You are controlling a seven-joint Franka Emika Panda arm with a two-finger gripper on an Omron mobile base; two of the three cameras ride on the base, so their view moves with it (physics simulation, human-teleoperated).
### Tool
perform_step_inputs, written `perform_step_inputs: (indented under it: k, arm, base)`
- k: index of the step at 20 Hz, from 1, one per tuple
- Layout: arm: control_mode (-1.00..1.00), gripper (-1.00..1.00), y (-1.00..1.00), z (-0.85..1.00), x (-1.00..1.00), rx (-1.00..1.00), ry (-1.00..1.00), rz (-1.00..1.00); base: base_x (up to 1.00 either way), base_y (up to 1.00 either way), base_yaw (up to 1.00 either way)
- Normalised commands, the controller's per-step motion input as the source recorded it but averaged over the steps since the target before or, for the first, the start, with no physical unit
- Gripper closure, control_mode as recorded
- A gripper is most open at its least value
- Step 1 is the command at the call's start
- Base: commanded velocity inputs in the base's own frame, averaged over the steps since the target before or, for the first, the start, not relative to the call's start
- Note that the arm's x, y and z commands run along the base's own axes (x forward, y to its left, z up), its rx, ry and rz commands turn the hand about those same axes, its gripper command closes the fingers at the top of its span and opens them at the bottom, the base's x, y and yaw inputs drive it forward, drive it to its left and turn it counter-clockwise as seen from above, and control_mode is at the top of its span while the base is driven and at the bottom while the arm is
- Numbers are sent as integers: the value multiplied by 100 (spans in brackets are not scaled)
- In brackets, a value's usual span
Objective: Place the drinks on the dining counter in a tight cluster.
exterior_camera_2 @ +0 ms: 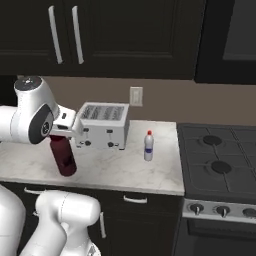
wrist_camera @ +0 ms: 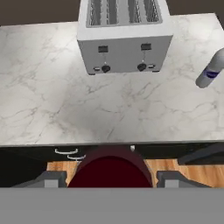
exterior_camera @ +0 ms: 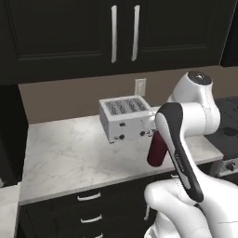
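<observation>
Progress: early stage, by judgement. The scene is the marble worktop (exterior_camera_2: 120, 170) with dark drawers below and the silver toaster (exterior_camera_2: 102, 125) at the back, not the dining counter, so no drink appears placed where the task wants it.

Maroon bottle (exterior_camera_2: 62, 155): squat, dark red body, upright near the worktop's front edge, in front of and to the left of the toaster in the right base view. In the hand view its rounded maroon top (wrist_camera: 109, 170) sits directly between the two dark finger tips of the gripper (wrist_camera: 109, 178), one on each side. Gripper looks closed around this bottle; contact of the pads is not plainly resolved, so the hold is a judgement. Whether the bottle's base rests on the worktop or is lifted just clear: cannot tell.

Small pale bottle (exterior_camera_2: 148, 146): red cap, upright, on the worktop to the right of the toaster, well apart from the maroon bottle, untouched.

Remaining: carry the maroon bottle to the dining counter, then fetch the pale bottle and any other drink, and set them close together.

Containers: both bottles capped; contents not discernible. Toaster slots look empty.
</observation>
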Motion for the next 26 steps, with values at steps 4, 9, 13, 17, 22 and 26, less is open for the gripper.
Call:
perform_step_inputs:
  k: [4,9,13,17,22,26]
  arm:
    - [100,100,0,0,0,0,0,0]
    - [100,100,0,0,0,0,0,0]
    - [100,100,0,0,0,0,0,0]
    - [100,100,0,0,0,0,0,0]
    - [100,100,0,0,0,0,0,0]
    - [100,100,0,0,0,0,0,0]
  base:
    - [-21,-100,25]
    - [-74,-100,49]
    - [-81,-34,81]
    - [-14,20,97]
    - [0,31,100]
    - [0,21,100]
